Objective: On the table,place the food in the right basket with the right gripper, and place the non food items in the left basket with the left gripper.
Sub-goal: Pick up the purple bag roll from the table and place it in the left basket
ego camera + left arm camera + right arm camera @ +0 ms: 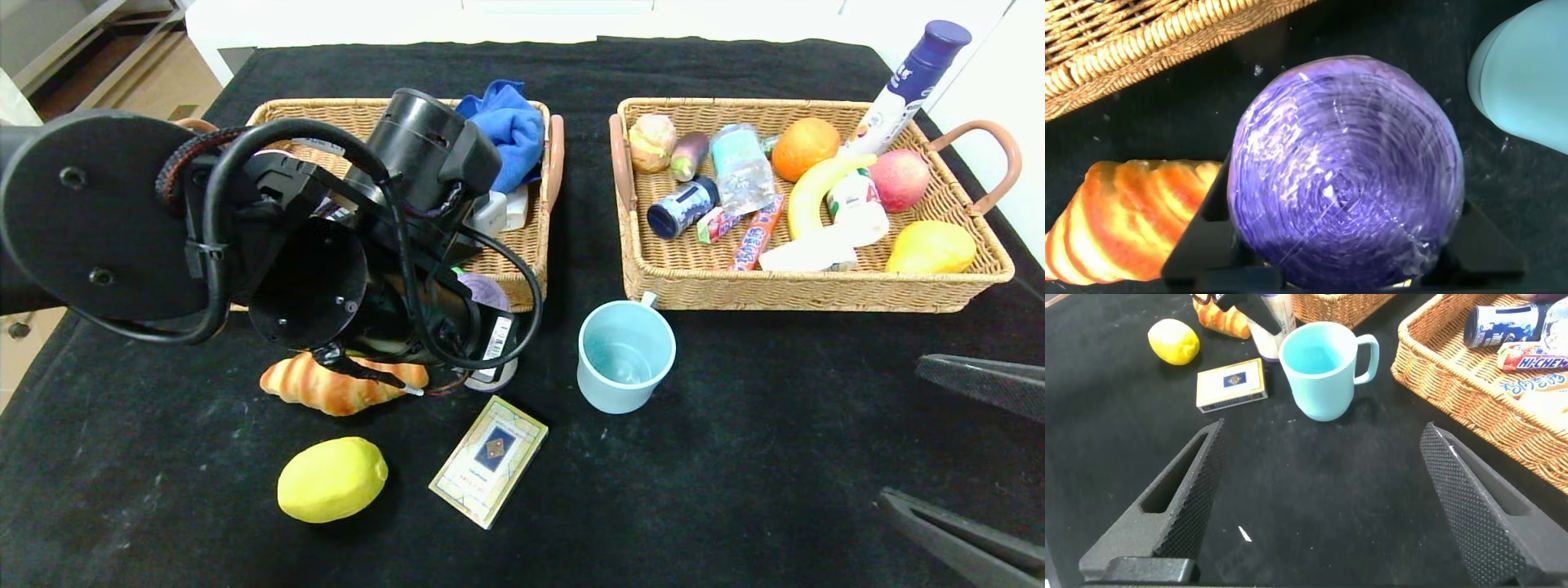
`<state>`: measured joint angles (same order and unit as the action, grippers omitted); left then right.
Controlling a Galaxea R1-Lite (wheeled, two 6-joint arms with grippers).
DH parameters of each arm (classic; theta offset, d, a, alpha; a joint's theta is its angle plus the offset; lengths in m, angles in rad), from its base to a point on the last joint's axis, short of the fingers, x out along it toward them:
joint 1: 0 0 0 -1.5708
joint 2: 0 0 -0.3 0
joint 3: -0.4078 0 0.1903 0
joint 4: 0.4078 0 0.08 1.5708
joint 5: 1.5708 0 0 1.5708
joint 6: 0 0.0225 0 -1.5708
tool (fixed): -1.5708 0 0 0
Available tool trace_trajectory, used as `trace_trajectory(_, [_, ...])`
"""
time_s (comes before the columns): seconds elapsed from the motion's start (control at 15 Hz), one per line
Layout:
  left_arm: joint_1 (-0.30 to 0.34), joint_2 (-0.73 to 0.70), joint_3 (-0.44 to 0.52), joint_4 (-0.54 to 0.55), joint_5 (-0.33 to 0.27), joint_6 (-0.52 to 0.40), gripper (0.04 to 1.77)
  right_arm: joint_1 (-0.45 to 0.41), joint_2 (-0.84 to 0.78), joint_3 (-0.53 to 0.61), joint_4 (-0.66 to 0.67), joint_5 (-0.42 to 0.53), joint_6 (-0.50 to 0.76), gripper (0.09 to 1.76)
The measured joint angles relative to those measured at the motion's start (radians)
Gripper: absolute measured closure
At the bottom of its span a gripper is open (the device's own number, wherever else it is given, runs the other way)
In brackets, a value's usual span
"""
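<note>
My left gripper (1343,192) is down at the table in front of the left basket (522,245), shut on the purple roll (1343,171), a finger pressed on each side. In the head view the arm covers most of the roll (486,291). The croissant (335,388) lies right beside it. The lemon (331,478) and the flat card box (488,460) lie nearer the front. The pale blue mug (624,355) stands upright before the right basket (808,290). My right gripper (1323,437) hovers open and empty at the right, short of the mug (1323,371).
The right basket holds several foods, among them a water bottle (741,167), a banana and an orange, with a purple-capped bottle (914,82) leaning on its far corner. A blue cloth (510,122) lies in the left basket. The table's right edge is close.
</note>
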<state>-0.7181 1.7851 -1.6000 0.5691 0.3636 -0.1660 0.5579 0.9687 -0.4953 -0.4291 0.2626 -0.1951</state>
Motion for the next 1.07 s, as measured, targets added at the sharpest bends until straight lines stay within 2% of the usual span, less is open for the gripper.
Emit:
trace_trajectory(0.67, [-0.004, -0.006, -0.001, 0.003, -0.003, 0.001, 0.85, 0.002, 0.0, 0.005, 0.0, 0.003, -0.006, 0.14])
trace_trajectory(1.07, [-0.016, -0.095, 0.04, 0.019, -0.007, 0.011, 0.86, 0.003, 0.004, 0.018, 0.001, 0.0, -0.031, 0.14])
